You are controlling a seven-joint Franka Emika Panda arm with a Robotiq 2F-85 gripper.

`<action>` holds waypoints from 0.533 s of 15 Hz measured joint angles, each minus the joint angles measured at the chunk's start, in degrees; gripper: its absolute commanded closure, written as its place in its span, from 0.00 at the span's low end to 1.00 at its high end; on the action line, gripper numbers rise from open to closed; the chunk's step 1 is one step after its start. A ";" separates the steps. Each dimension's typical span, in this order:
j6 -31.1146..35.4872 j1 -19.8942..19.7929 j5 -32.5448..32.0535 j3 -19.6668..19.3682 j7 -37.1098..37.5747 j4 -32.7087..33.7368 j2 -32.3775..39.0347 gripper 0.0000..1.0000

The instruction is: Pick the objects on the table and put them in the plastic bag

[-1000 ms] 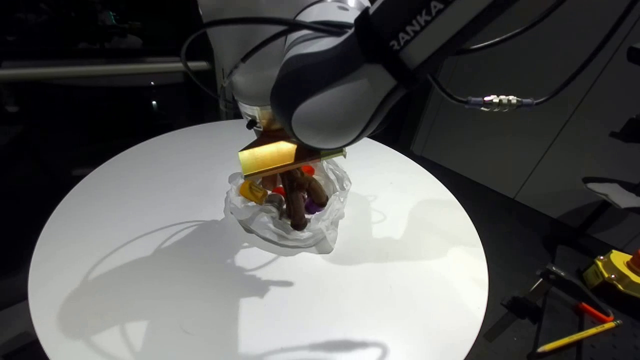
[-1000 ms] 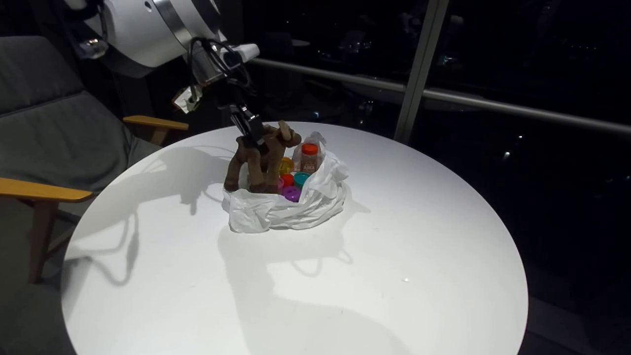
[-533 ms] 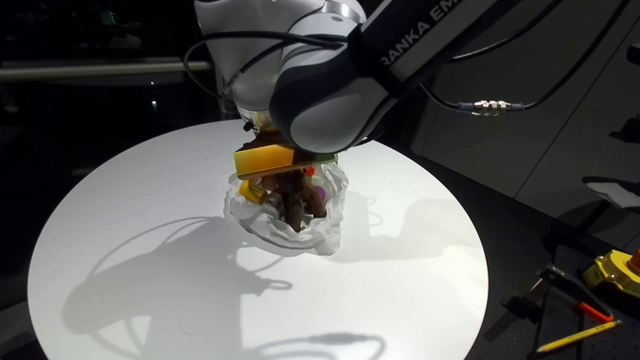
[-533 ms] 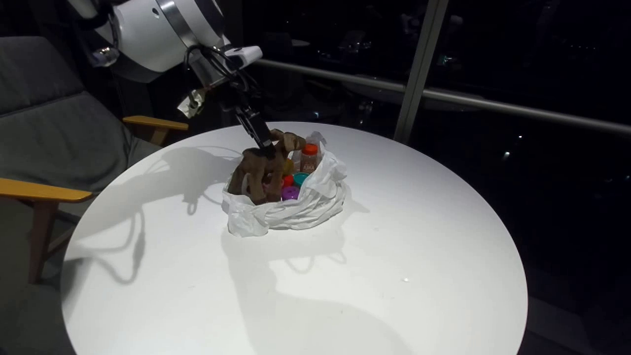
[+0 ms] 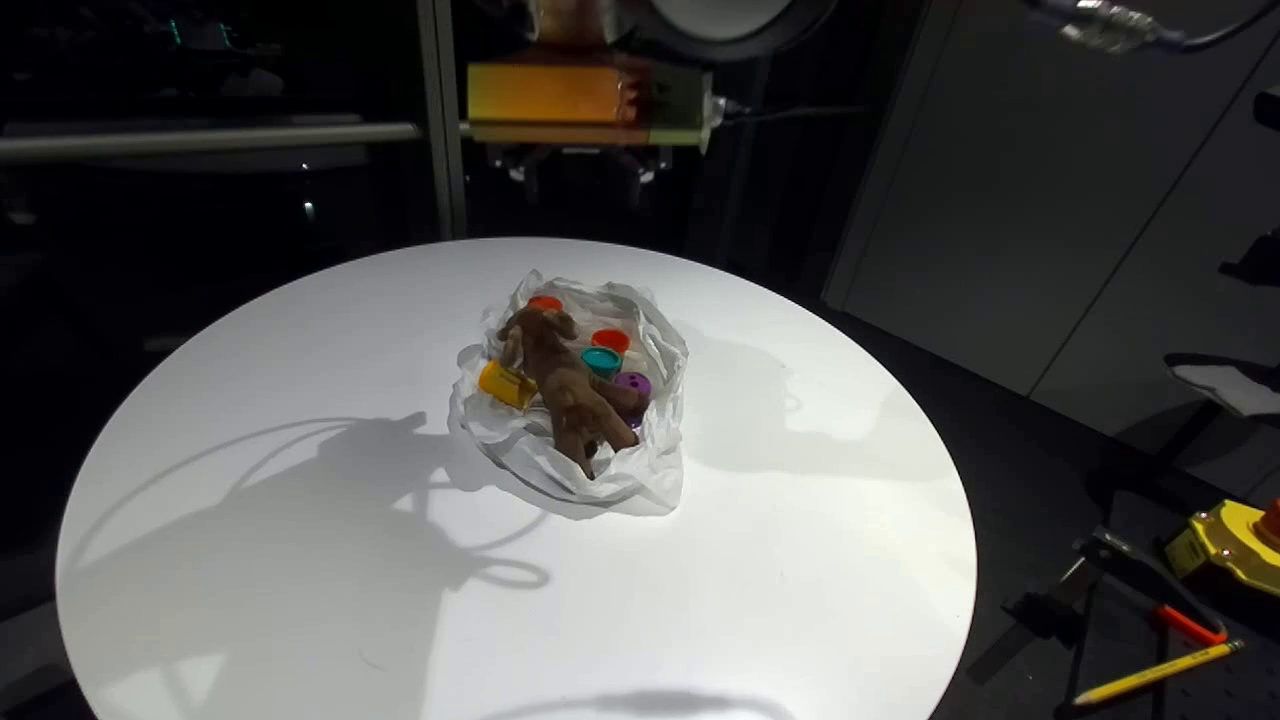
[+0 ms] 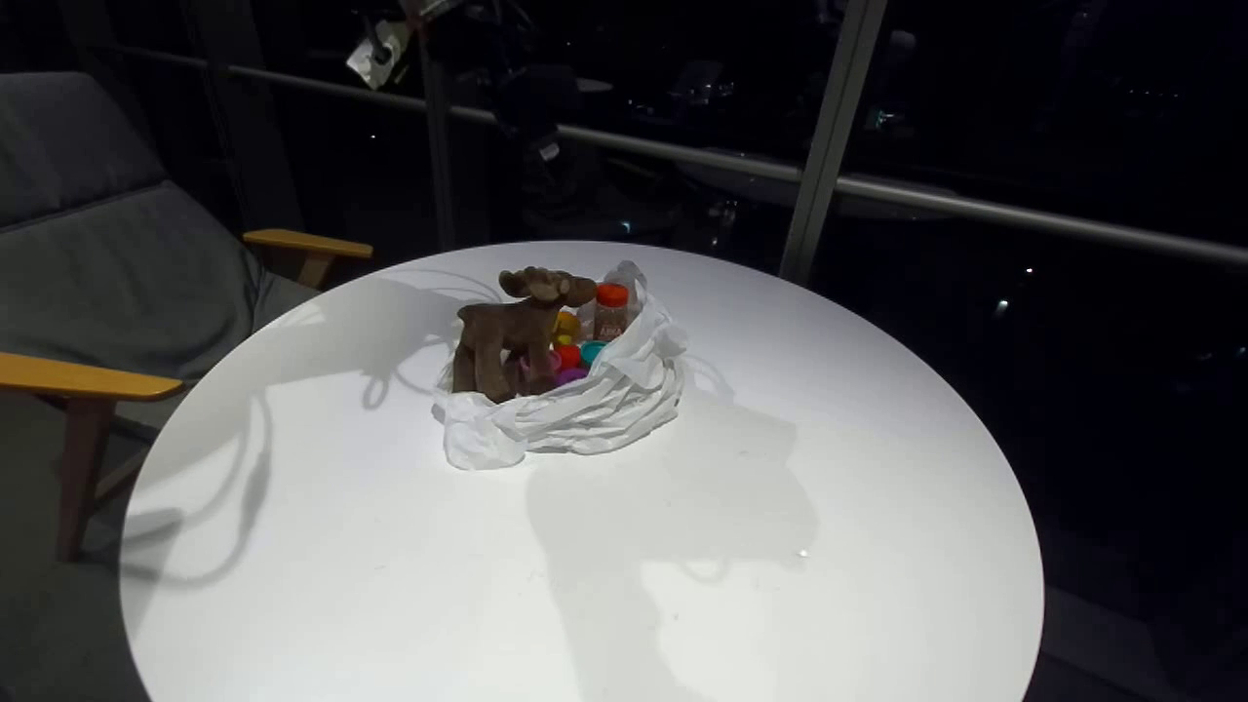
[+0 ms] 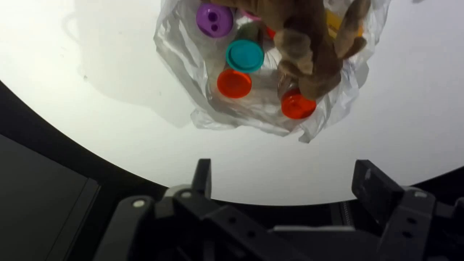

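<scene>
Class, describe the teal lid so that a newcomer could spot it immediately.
On the round white table sits a crinkly whitish plastic bag. Inside it, beside the brown plush animal, the teal lid sits between a purple piece with two dark spots and a red lid. It alone is blue-green.

Lower R in an exterior view, a yellow pencil (image 5: pixel 1160 672) is seen nr a dark tool (image 5: pixel 1140 566); a yellow box (image 5: pixel 1232 545) is cut off by the R edge. Far L in an exterior view, a grey armchair (image 6: pixel 117 283) w/ wooden arms (image 6: pixel 88 375) is cropped; upper R, a pale rail (image 6: pixel 1033 220) & post (image 6: pixel 834 132) are seen.
</scene>
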 measured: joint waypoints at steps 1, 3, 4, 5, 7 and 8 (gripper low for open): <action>0.00 -1.19 0.58 0.79 -1.06 -1.64 -2.95 0.00; -0.09 -4.80 5.68 3.83 -7.50 -5.74 -8.99 0.00; -0.40 -6.80 9.21 5.43 -11.98 -8.09 -12.11 0.00; -1.22 -8.63 12.79 6.80 -16.55 -10.56 -15.23 0.00; -4.13 -11.53 20.10 8.70 -25.53 -15.35 -21.16 0.00; -6.31 -12.66 23.74 9.26 -30.01 -17.60 -24.08 0.00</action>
